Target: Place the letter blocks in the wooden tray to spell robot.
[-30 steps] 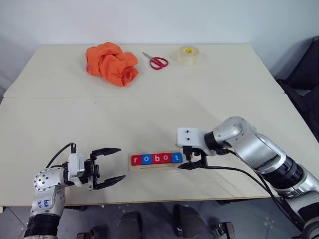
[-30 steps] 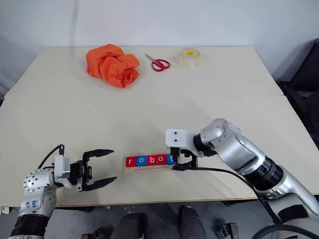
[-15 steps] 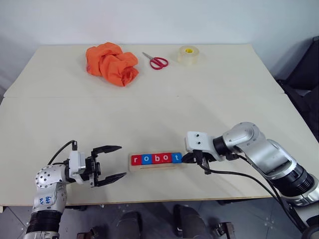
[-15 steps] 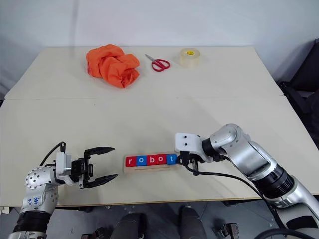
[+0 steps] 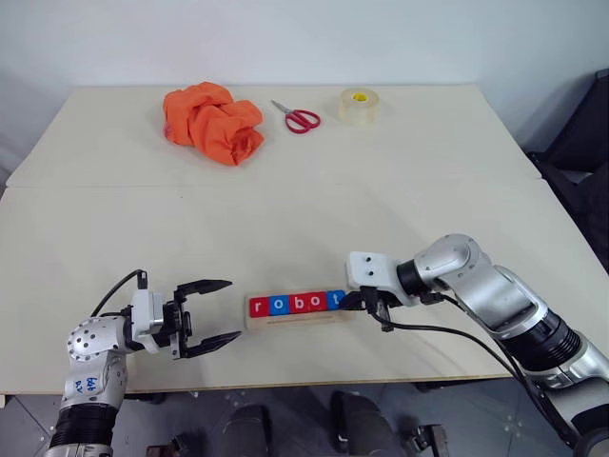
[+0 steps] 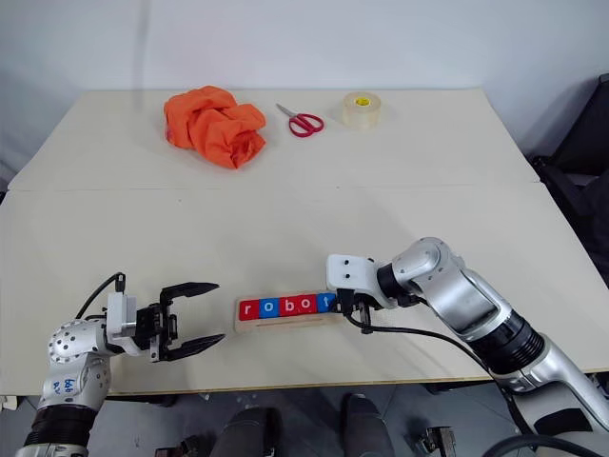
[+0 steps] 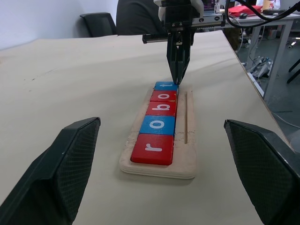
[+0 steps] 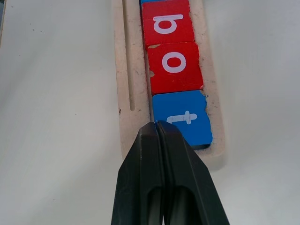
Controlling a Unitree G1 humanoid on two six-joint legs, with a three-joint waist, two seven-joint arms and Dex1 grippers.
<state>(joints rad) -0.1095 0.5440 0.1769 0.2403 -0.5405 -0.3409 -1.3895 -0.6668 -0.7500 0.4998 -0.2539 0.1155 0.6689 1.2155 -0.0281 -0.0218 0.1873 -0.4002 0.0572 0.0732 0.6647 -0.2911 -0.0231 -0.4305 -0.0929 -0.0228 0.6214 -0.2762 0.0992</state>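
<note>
Near the table's front edge, the wooden tray [image 5: 295, 317] lies crosswise.

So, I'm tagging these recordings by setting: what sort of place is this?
Probably an indoor lab or office workroom. A plain pale table stands against a bare white wall, a black office chair sits beyond its right side, and further desks carry cables and equipment.

wooden tray [image 7: 187, 140]: pale raw wood, rough grain | letter blocks [image 7: 159, 125]: smooth matt paint, chipped edges | left gripper [image 5: 206, 318] fingers [image 7: 56, 187]: black textured plastic | orange cloth [image 5: 211, 121]: crumpled | tape roll [image 5: 359, 105]: glossy | table [image 5: 285, 209]: matt
</note>
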